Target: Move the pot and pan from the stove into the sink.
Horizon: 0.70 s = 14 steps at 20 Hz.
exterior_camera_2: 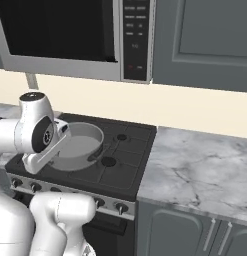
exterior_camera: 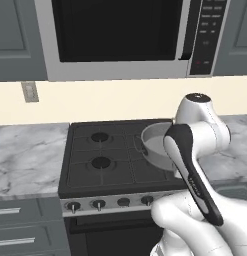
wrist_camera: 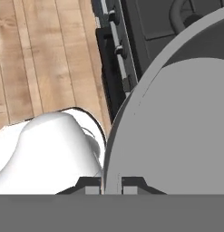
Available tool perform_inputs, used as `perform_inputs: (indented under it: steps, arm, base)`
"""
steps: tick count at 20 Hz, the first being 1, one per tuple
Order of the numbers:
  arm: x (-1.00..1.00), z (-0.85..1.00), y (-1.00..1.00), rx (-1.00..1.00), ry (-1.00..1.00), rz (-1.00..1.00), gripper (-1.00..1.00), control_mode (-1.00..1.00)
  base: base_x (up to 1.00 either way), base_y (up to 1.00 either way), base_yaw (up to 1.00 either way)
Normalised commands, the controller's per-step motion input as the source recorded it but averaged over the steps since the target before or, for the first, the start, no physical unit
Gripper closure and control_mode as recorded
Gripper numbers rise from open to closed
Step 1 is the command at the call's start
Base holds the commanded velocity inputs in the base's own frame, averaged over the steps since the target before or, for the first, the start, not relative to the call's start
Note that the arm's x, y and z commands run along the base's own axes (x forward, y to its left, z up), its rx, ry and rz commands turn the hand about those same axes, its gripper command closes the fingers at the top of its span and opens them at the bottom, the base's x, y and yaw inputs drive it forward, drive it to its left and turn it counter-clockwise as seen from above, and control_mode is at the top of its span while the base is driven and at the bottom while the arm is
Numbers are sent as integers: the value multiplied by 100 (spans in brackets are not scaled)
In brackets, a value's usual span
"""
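Note:
The silver-grey pot [exterior_camera: 154, 142] [exterior_camera_2: 82, 142] is over the right side of the black stove [exterior_camera: 100, 150] [exterior_camera_2: 127, 160]. I cannot tell whether it still touches the grates. In the hand view my gripper [wrist_camera: 111, 183] is shut on the pot [wrist_camera: 177, 127], its thin near rim pinched between the two fingertips. From the right base view the hand [exterior_camera_2: 45, 136] sits at the pot's near left edge. The stove top [wrist_camera: 149, 22] and its knob row show past the rim. The pan and the sink are out of view.
A microwave [exterior_camera: 125, 35] hangs above the stove. Grey marble counter runs to the left [exterior_camera: 25, 155] and to the right [exterior_camera_2: 200, 165] of it. Grey drawers [exterior_camera: 20, 225] and cabinets [exterior_camera_2: 185, 230] stand below. Wooden floor [wrist_camera: 45, 54] lies in front of the oven.

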Motion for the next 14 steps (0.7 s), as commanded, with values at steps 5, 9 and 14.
perform_inputs:
  steps: [5, 9, 14]
  arm:
    - [-3, 0, 0, 0, 0, 0, 100, -100]
    - [0, 0, 0, 0, 0, 0, 100, 100]
    - [0, 0, 0, 0, 0, 0, 100, 100]
  base:
    - [0, 0, 0]
    - [-57, 0, 10]
    - [-51, 0, 30]
